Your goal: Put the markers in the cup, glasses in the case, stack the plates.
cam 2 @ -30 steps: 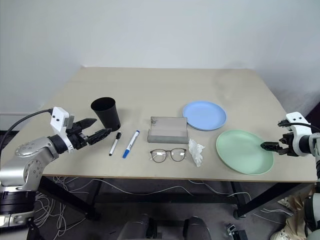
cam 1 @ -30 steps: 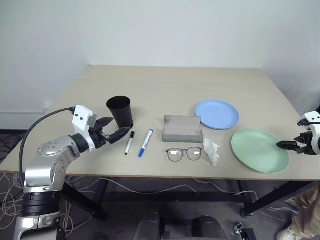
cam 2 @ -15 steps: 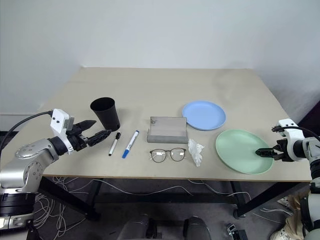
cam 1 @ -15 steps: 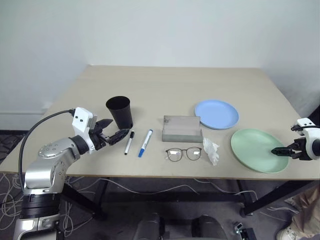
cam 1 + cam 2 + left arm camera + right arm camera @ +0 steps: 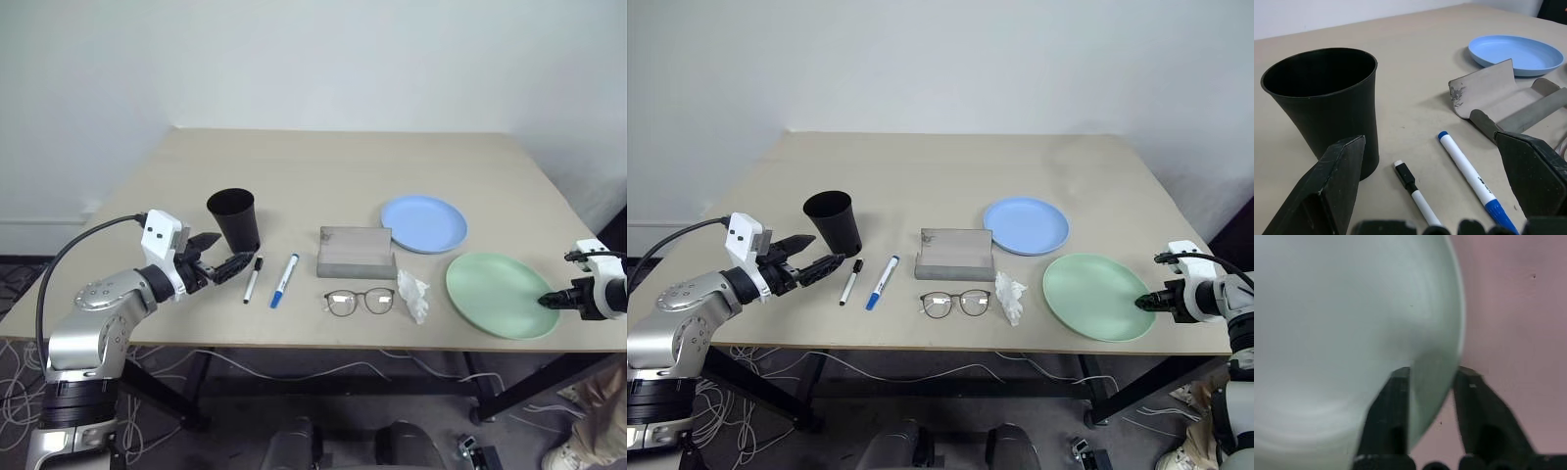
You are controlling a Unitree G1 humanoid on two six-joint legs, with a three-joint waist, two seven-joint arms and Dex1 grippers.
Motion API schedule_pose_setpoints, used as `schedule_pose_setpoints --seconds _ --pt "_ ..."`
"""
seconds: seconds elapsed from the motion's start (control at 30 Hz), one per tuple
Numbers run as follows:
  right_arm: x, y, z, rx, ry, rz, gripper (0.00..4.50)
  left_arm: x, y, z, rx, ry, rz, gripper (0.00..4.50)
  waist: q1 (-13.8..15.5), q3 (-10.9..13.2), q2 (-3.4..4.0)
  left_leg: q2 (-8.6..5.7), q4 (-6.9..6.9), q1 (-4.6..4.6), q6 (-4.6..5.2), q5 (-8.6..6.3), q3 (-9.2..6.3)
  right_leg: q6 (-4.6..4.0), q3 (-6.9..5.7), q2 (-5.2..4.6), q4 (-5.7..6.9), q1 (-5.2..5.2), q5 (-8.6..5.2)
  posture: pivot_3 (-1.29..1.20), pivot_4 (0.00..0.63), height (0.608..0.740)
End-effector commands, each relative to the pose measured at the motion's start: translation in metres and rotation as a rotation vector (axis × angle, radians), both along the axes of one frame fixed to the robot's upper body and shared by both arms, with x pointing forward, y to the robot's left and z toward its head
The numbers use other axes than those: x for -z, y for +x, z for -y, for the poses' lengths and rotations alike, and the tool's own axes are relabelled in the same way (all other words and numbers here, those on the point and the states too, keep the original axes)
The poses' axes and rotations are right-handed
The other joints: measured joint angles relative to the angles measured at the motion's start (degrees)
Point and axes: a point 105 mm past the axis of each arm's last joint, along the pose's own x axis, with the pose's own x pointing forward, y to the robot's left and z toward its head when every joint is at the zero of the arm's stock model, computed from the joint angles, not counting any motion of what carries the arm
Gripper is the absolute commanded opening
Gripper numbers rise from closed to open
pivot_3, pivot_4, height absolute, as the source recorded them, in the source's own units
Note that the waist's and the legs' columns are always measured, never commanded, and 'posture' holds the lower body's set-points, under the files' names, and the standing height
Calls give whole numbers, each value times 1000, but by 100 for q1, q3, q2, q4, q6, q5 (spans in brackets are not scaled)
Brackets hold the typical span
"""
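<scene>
My right gripper [image 5: 551, 301] is shut on the right rim of the light green plate [image 5: 495, 294]; the right wrist view has one finger over the plate [image 5: 1342, 308] and one outside it. The light blue plate [image 5: 423, 223] lies just behind it. My left gripper [image 5: 230, 253] hovers open beside the black cup [image 5: 235, 217], empty. Two markers lie right of the cup, one black-capped [image 5: 253, 280] and one blue-capped [image 5: 285, 280]. The grey case [image 5: 357, 253] sits mid-table, its lid [image 5: 1484, 88] raised in the left wrist view. The glasses [image 5: 361, 301] lie in front of it.
A crumpled white wrapper [image 5: 414, 295] lies between the glasses and the green plate. The table's front edge [image 5: 323, 343] runs close to the glasses and both grippers. A person's shoe and trouser leg [image 5: 588, 431] show on the floor at the right.
My right gripper sank onto the green plate's right rim and closed on it. The plate shifted slightly left. The left arm kept still.
</scene>
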Motion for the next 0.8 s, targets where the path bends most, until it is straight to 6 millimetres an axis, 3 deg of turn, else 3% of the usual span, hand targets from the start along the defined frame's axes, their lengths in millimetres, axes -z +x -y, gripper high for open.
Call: schedule_pose_setpoints --seconds 0.03,0.37,0.8 --pt "-13 10 -4 -10 9 57 83 -18 0 -1 2 7 67 4500 -1 -1 1 0 0 0 0 0 0 0 0 0 1 0 0 0 0 700" --pt "-32 26 -11 -14 39 127 37 -18 2 0 3 5 67 4500 31 -1 2 0 4 2 0 0 -3 0 -5 -1 -1 -1 0 0 0 700" --pt "-91 56 -61 -77 358 282 37 -17 4 0 -2 2 67 4500 1 11 21 2 1 0 0 0 1 0 -1 -1 3 -5 1 0 0 700"
